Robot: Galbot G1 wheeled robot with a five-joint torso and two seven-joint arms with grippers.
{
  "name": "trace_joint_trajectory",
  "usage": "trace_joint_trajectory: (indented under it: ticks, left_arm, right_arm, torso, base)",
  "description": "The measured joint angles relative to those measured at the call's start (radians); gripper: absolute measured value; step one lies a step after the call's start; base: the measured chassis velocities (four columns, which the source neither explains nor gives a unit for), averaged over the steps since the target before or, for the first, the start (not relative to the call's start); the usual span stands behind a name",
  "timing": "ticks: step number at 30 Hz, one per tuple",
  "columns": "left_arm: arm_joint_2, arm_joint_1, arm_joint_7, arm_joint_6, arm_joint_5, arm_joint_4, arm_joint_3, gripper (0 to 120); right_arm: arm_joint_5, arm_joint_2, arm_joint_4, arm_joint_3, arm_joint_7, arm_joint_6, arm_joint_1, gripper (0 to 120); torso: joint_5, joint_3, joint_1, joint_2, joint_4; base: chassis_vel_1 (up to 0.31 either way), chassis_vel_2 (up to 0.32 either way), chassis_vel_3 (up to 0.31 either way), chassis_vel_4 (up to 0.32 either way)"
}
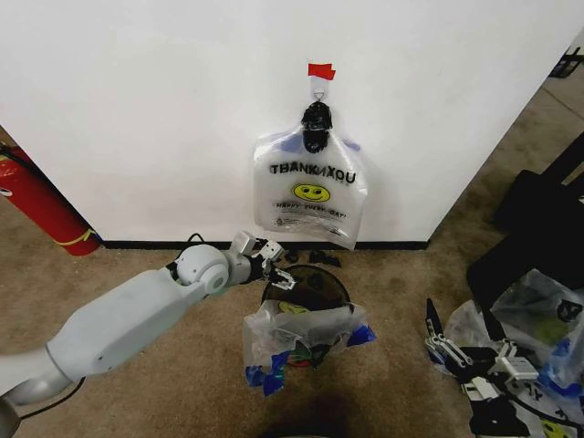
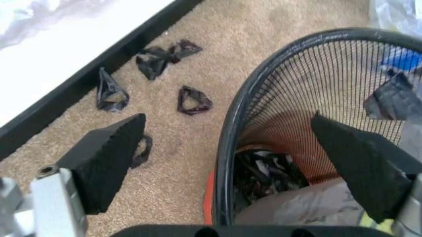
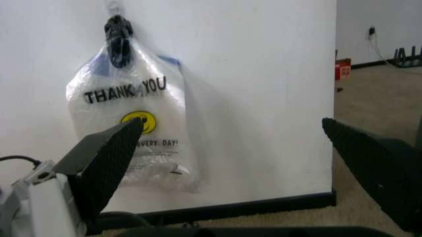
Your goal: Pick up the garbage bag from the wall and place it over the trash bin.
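Observation:
The garbage bag (image 1: 310, 189), see-through white with "THANK YOU" lettering and a yellow smiley, hangs from a small hook (image 1: 318, 91) on the white wall (image 1: 146, 119) under a red tape strip (image 1: 320, 70). Below it stands the black mesh trash bin (image 1: 308, 285). Another see-through bag with blue patches (image 1: 301, 336) drapes over the bin's near side. My left gripper (image 1: 279, 271) is open at the bin's far-left rim (image 2: 228, 143), with the rim between its fingers (image 2: 108, 158). My right gripper (image 3: 244, 168) is open and empty, low at the right (image 1: 456, 328), facing the hanging bag (image 3: 132, 128).
A red fire extinguisher (image 1: 41, 205) leans at the left by the wall. Black plastic scraps (image 2: 151, 79) lie on the carpet along the baseboard (image 2: 86, 79). A big black fabric bag (image 1: 538, 210) and a heap of clear bags (image 1: 538, 328) crowd the right side.

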State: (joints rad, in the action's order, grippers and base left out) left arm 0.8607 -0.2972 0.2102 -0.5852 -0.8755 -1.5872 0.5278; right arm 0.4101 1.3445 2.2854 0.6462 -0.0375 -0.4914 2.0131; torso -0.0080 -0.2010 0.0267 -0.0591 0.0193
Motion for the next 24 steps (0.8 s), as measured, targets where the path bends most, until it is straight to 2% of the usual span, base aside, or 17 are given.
trace_joint_trajectory:
  ticks: [3, 8, 9, 11, 17, 19, 23, 24]
  left_arm:
    - [0.009, 0.014, 0.028, 0.000, -0.008, 0.014, 0.014, 94]
    - [0.036, 0.042, 0.098, 0.005, 0.012, 0.069, 0.049, 74]
    - [0.040, 0.045, 0.102, 0.009, 0.016, 0.077, 0.051, 69]
    - [0.042, 0.047, 0.103, 0.011, 0.017, 0.080, 0.052, 68]
    - [0.065, 0.075, 0.129, 0.029, 0.027, 0.102, 0.081, 39]
    - [0.065, 0.077, 0.129, 0.029, 0.028, 0.103, 0.084, 38]
    - [0.068, 0.085, 0.127, 0.032, 0.031, 0.109, 0.095, 19]
    - [0.068, 0.085, 0.126, 0.033, 0.030, 0.109, 0.095, 18]
  right_arm:
    - [0.000, 0.001, -0.001, 0.001, -0.001, 0.003, -0.004, 100]
    - [-0.002, 0.004, 0.017, 0.000, -0.001, 0.021, -0.007, 100]
    - [-0.002, 0.005, 0.023, 0.000, -0.001, 0.026, -0.006, 100]
    - [-0.002, 0.005, 0.025, 0.000, -0.001, 0.027, -0.006, 100]
    - [-0.009, 0.006, 0.035, -0.003, -0.001, 0.041, -0.003, 100]
    - [-0.011, 0.007, 0.035, -0.005, -0.001, 0.041, -0.003, 100]
    - [-0.023, 0.015, 0.030, -0.015, -0.001, 0.039, 0.001, 100]
    - [-0.023, 0.015, 0.029, -0.016, -0.001, 0.039, 0.001, 100]
  torso:
    - [0.0000, 0.000, 0.000, 0.000, 0.0000]
    - [0.0000, 0.000, 0.000, 0.000, -0.0001]
    - [-0.0001, 0.000, 0.000, 0.000, -0.0001]
    - [-0.0001, 0.000, 0.000, 0.000, -0.0001]
    - [0.0000, 0.000, 0.000, 0.000, -0.0001]
    - [0.0001, 0.000, 0.000, 0.000, 0.0000]
    - [0.0001, 0.000, 0.000, 0.000, 0.0000]
    - [0.0000, 0.000, 0.000, 0.000, 0.0000]
  base:
    - [0.000, 0.000, 0.000, 0.000]
    - [0.000, 0.000, 0.000, 0.000]
    - [0.000, 0.000, 0.000, 0.000]
    - [0.000, 0.000, 0.000, 0.000]
    - [0.000, 0.000, 0.000, 0.000]
    - [0.000, 0.000, 0.000, 0.000]
    - [0.000, 0.000, 0.000, 0.000]
    - [0.000, 0.000, 0.000, 0.000]
